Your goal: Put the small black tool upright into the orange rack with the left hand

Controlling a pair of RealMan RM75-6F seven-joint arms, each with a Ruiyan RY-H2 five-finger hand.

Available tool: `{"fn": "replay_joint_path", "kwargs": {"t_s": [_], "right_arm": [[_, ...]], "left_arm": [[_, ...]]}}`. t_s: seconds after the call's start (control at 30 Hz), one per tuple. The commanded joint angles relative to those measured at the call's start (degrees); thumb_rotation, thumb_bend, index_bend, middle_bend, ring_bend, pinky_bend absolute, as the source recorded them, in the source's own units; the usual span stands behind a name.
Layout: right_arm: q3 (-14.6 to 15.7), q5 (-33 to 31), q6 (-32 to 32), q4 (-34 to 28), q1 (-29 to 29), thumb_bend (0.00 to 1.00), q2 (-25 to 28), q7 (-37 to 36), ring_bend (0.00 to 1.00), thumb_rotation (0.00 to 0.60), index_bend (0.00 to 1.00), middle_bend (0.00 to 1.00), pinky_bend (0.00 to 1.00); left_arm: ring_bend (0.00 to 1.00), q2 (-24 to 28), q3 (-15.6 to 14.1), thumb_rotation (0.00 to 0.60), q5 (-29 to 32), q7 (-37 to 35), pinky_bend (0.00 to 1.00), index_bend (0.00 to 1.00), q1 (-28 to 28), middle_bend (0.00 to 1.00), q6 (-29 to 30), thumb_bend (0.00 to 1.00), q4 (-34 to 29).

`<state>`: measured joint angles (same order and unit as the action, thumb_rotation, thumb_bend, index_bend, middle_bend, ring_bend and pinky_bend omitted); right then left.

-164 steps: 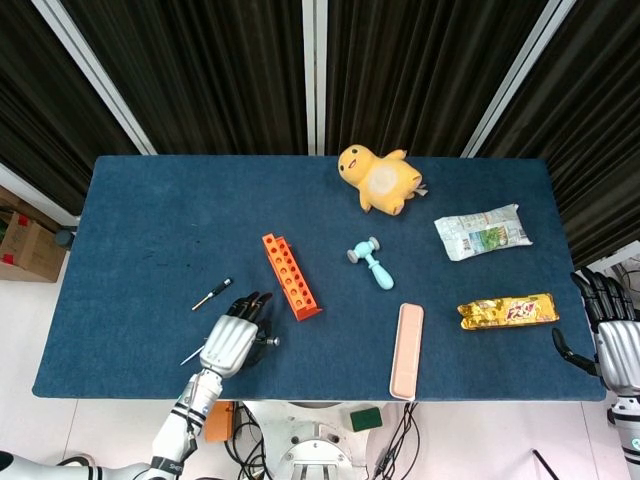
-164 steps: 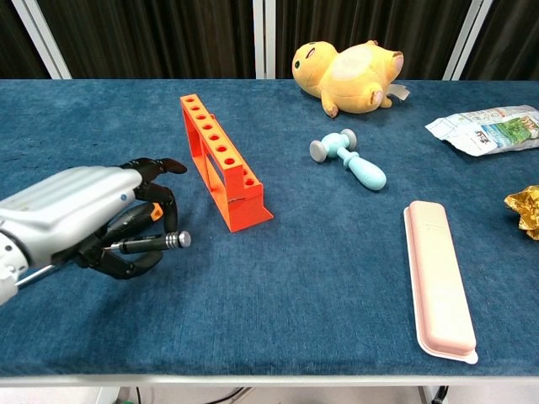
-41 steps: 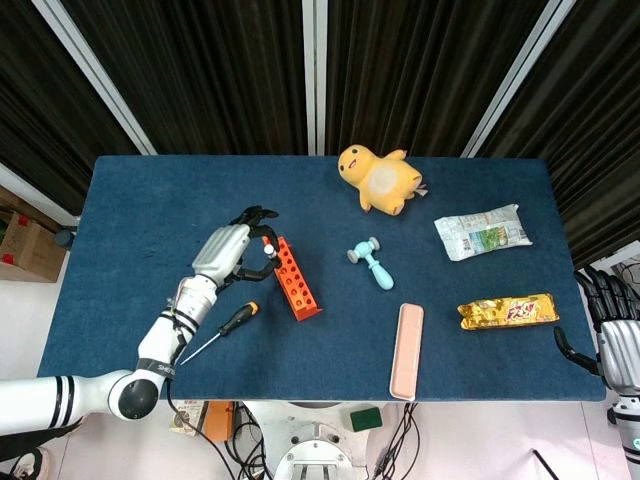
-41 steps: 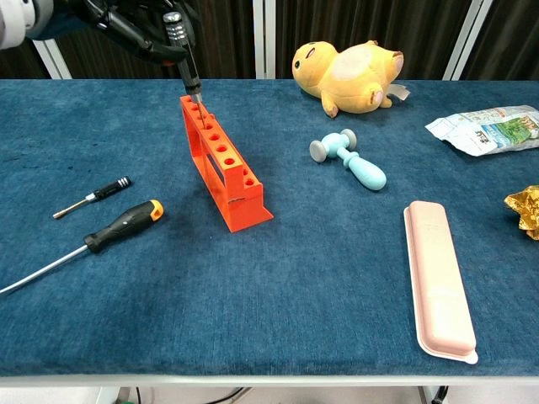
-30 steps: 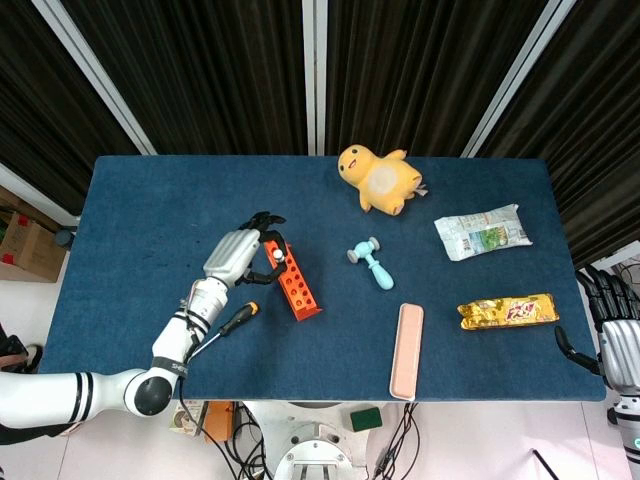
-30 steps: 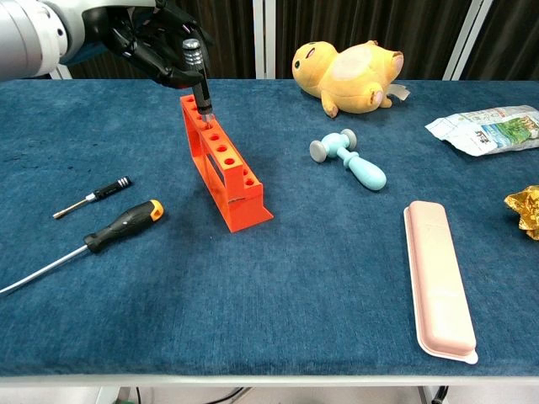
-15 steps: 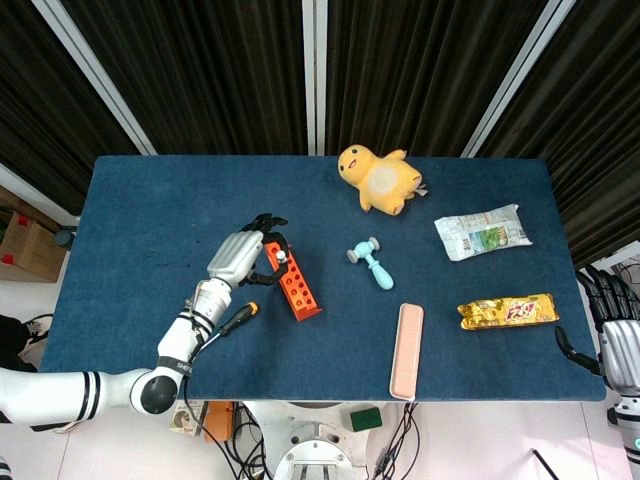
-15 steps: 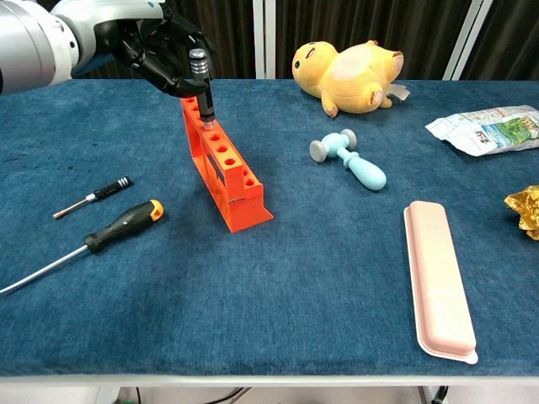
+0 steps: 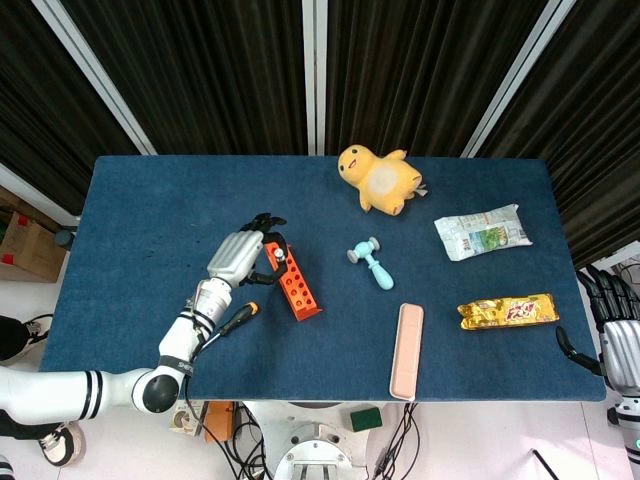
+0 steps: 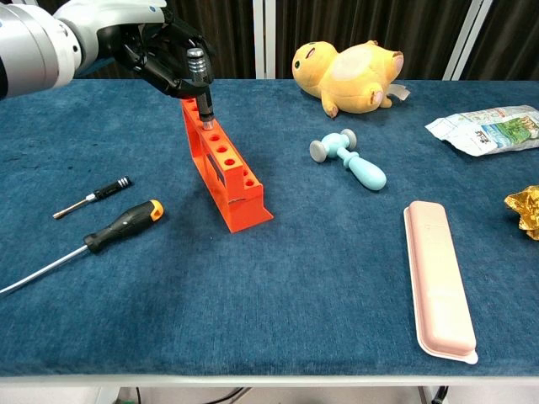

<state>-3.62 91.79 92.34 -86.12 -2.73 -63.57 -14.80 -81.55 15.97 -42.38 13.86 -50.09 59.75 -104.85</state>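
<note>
The left hand held the small black tool pinched between its fingers, with the silver cap on top. The tool stood almost straight up, and its thin tip was in or just over a hole near the far end of the orange rack. In the head view the hand sat at about 9 o'clock from the rack, touching its far end.

This looked like the putting-in step, and it seemed nearly done. I could not tell how deep the tip sat in the hole. The next move probably called for pushing the tool gently down until it stood by itself, then opening the fingers slowly and lifting the hand straight up, so the tool did not tip over.

The right hand hung off the table at 3 o'clock, holding nothing, fingers a little apart.

A second small screwdriver and a big black-and-orange screwdriver lay on the blue table at 8 o'clock from the rack.
</note>
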Motion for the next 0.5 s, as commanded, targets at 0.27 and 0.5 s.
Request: {"fn": "replay_joint_path", "kwargs": {"t_s": [0.27, 0.5], "right_arm": [[0.03, 0.01, -0.1, -0.07, -0.05, 0.38, -0.1, 0.31, 0.0, 0.6, 0.0, 0.0, 0.0], [0.15, 0.13, -0.34, -0.15, -0.15, 0.38, -0.13, 0.55, 0.0, 0.6, 0.0, 0.0, 0.0]], "left_arm": [[0.0, -0.05, -0.39, 0.6, -1.03, 0.82, 0.14, 0.6, 0.42, 0.15, 0.78, 0.35, 0.08], [0.0, -0.02, -0.74, 0.6, -1.15, 1.15, 0.14, 0.6, 0.52, 0.14, 0.26, 0.35, 0.1]]}}
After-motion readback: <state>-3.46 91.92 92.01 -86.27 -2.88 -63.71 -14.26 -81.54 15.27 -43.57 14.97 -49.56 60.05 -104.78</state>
